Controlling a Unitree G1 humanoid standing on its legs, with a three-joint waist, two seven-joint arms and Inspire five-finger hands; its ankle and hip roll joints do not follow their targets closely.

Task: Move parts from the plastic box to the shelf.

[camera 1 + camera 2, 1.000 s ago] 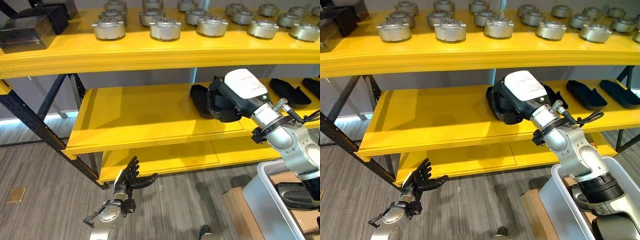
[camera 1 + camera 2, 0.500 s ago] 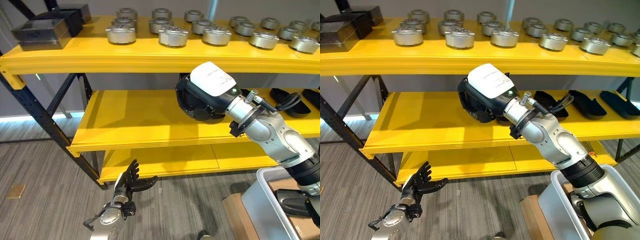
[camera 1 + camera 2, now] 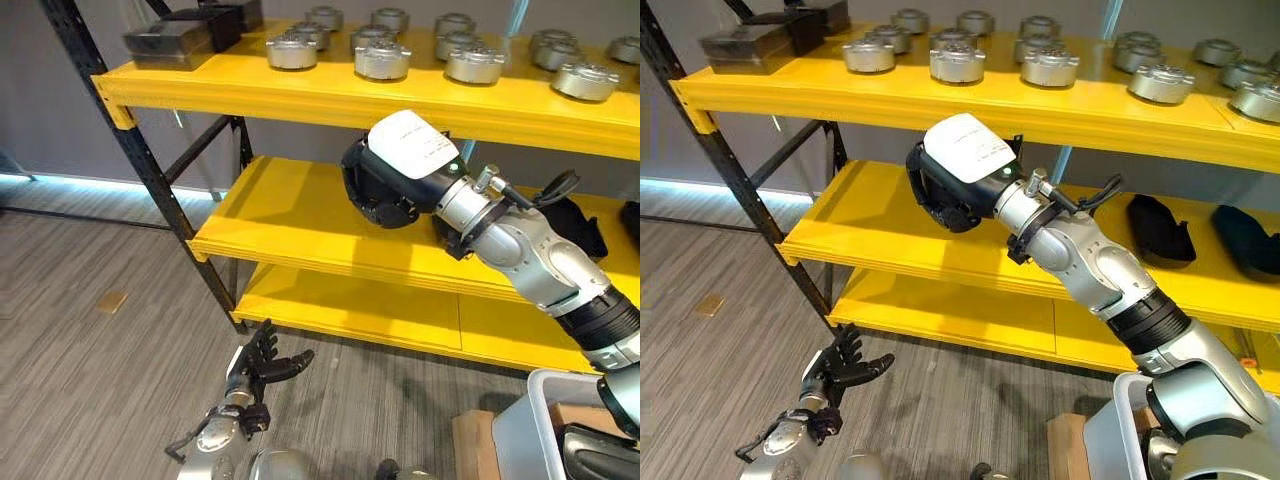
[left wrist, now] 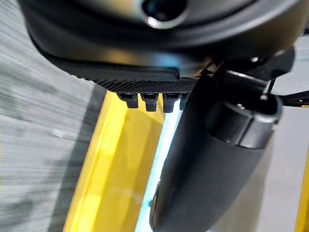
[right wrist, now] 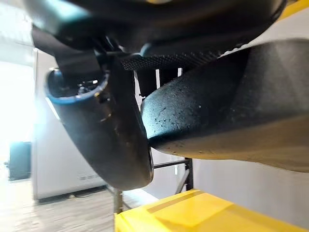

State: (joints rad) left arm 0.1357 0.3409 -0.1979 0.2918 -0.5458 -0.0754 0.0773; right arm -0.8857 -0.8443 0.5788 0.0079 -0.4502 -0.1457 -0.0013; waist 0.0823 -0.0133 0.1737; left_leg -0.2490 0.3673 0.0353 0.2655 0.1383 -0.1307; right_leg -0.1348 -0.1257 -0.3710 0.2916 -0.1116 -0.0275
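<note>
A black part sits clamped in the right hand's curled fingers; left hand's fingers spread apart.

Round silver metal discs stand in rows on the top board, with dark rectangular blocks at its left end. Grey wood-grain floor carries a small tan tile.

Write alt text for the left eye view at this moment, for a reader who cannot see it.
The robot's right hand holds a black part in front of the middle level of a yellow shelf. Round metal parts line the top level, and the left hand hangs open low over the wood-look floor.
</note>
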